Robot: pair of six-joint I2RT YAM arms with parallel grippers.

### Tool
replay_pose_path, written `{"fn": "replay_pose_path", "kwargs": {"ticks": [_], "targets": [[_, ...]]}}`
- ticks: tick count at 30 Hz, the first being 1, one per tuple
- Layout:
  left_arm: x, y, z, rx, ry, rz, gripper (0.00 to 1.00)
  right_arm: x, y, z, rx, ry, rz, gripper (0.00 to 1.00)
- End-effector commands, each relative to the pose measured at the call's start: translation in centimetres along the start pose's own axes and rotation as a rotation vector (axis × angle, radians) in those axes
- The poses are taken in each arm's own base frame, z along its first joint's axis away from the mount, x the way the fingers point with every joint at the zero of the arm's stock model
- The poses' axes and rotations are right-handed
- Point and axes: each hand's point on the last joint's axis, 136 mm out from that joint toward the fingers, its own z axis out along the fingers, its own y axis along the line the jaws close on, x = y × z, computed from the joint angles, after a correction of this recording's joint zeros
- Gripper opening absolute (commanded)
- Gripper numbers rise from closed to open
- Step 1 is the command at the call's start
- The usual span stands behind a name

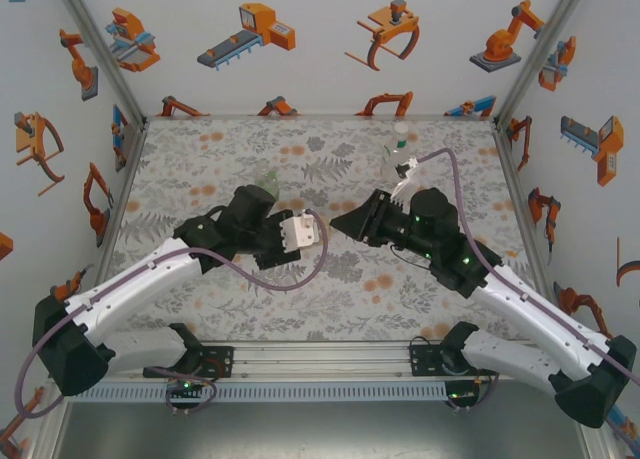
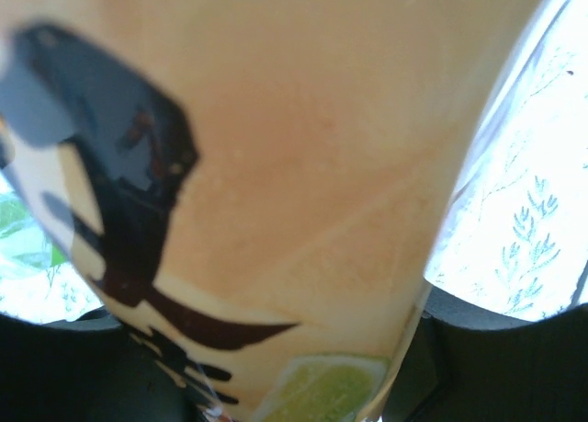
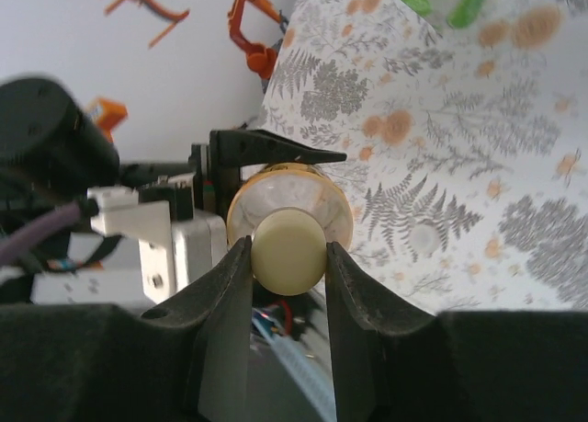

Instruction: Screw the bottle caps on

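Now, pale round cap (image 3: pixel 289 250), amber bottle (image 2: pixel 303 165) (lime-printed)

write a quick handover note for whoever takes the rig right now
Left gripper: shut on the yellow-labelled amber bottle, its mouth facing the right arm.
Right gripper: shut on a pale yellow cap, placed against that bottle's mouth.
Done: cap brought to the neck; whether it is threaded tight cannot be told.
Other bottles: green-tinted bottle just beyond the left wrist, slim clear bottle at the far right of the table. Whether they are capped is too small to tell.
Left: finish turning this cap, then check and cap the other two.
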Motion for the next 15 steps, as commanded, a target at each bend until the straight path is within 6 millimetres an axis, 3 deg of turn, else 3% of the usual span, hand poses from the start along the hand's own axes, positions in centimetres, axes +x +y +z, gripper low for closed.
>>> {"fn": "replay_pose_path", "kwargs": {"ticks": [1, 9, 13, 15], "targets": [[-2.9, 0.8, -0.7, -0.021, -0.101, 0.024, 0.0, 0.0, -1.8, 0.6, 0.085, -0.022, 0.222, 0.0], [-3.1, 0.4, -0.6, 0.005, -0.102, 0.027, 0.0, -0.9, -0.5, 0.1, 0.071, -0.031, 0.09, 0.01], [-3.0, 0.2, -0.8, 0.013, -0.104, 0.035, 0.0, -1.7, 1.2, -0.9, 0.057, -0.03, -0.089, 0.26], [-3.2, -0.1, -0.9, 0.029, -0.11, 0.039, 0.0, -2.1, 2.3, -1.5, 0.03, -0.029, -0.191, 0.5]]}}
